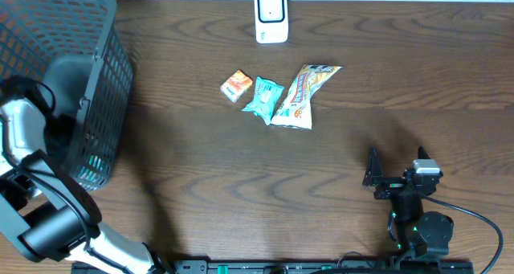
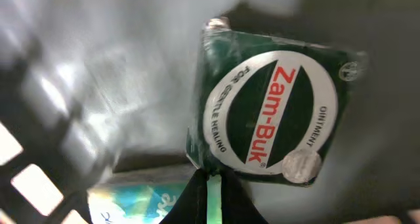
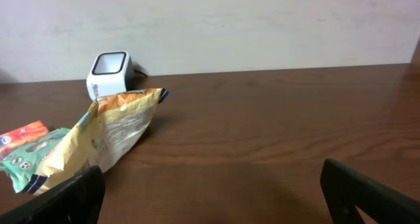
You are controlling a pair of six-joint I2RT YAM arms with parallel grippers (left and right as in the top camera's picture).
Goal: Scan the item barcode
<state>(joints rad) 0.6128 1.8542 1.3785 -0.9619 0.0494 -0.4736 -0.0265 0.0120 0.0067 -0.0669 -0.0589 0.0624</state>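
- Left claw [image 2: 209, 184] is closed, its two dark fingers drawn together to a narrow point at the near edge of the left wrist view.
- Its tips meet the lower edge of the Zam-Buk box [image 2: 272, 106]; whether they actually pinch the wrapping I cannot tell.
- That box is dark green with a white oval label and red lettering. It lies tilted inside the basket [image 1: 96, 81], and a teal-and-white packet [image 2: 134, 194] shows just beside it, to the left of the fingers.
- From overhead, the basket is a dark mesh one at the far left of the table [image 1: 241, 194]. The left arm [image 1: 24, 133] reaches down into it, so the claw and the box are hidden in that view.
- Right claw [image 3: 211, 181] stands wide, holding nothing, well above the near right part of the table.
- A white scanner [image 1: 271, 17] sits at the far edge, near the middle, well apart from both claws.
- Three items lie together between the scanner and the near edge: a small orange pack [image 1: 236, 85] on the left, a teal pouch [image 1: 263, 98] in the middle, and a yellow snack bag [image 1: 303, 95] on the right, touching the pouch.
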